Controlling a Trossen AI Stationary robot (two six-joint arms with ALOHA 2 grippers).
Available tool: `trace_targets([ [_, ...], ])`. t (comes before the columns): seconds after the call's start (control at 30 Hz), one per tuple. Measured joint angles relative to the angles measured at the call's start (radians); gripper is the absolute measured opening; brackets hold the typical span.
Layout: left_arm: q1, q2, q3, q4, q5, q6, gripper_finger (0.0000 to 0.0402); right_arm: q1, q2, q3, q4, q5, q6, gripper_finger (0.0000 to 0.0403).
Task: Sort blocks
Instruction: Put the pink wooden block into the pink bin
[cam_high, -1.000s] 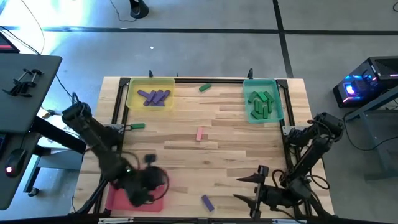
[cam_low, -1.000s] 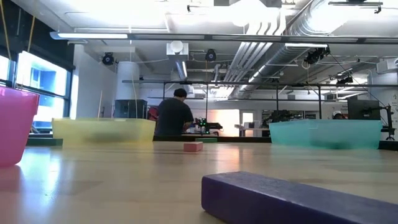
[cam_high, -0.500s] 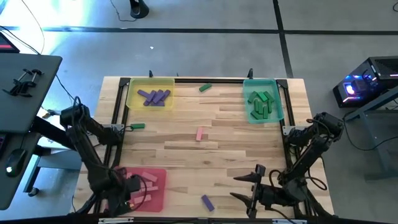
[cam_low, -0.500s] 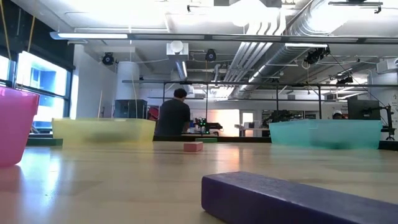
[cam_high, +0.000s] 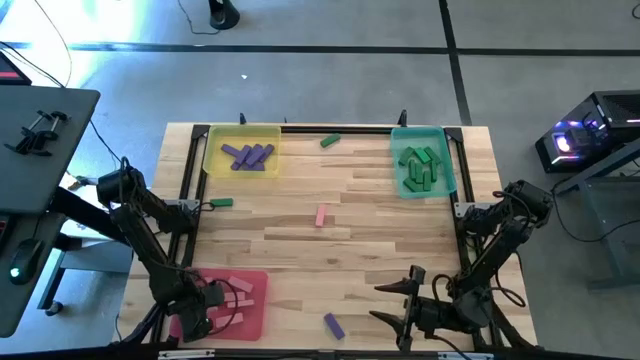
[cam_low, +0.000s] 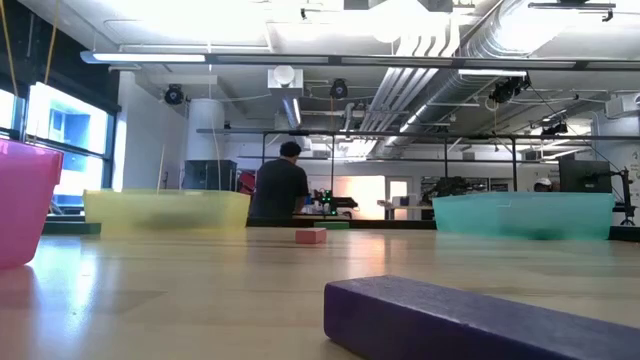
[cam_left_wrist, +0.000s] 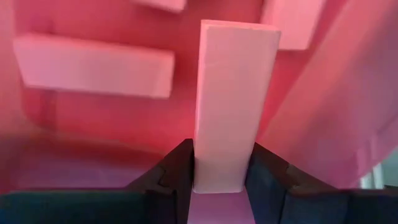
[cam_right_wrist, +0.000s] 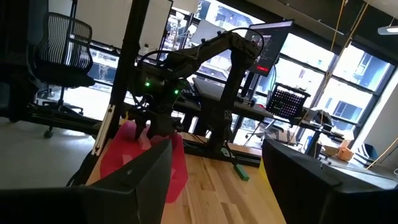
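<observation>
High view: wooden table (cam_high: 380, 215) on a grey floor; the left gripper (cam_high: 193, 318) is over the red tray (cam_high: 250, 310), the right gripper (cam_high: 408, 300) waits open. Low view: a purple block (cam_low: 470, 320), cut off, and a person far behind. Left wrist view: a pink block (cam_left_wrist: 230, 102) stands between the jaws, held closely inside the tray.

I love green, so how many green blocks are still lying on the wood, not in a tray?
2. One green block lies at the table's far edge between the yellow tray and teal tray; the other lies near the left edge.
</observation>
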Motion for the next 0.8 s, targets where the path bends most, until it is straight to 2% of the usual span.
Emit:
trace_targets([
  [0.2, 0.0, 0.0, -0.007, -0.005, 0.005, -0.006, 0.0111, 0.0, 0.0, 0.0, -0.043, -0.001, 0.036, 0.0236],
  [0.37, 0.006, 0.0, -0.007, -0.029, 0.001, -0.088, 0.0113, 0.0, 0.0, 0.0, -0.044, -0.001, 0.036, 0.0236],
  [0.6, 0.006, -0.004, -0.007, -0.028, 0.005, -0.119, 0.0116, 0.0, 0.0, 0.0, -0.051, -0.001, 0.036, 0.0236],
  [0.8, 0.006, -0.006, -0.007, -0.036, 0.006, -0.15, 0.0156, 0.0, 0.0, 0.0, -0.052, -0.001, 0.036, 0.0236],
])
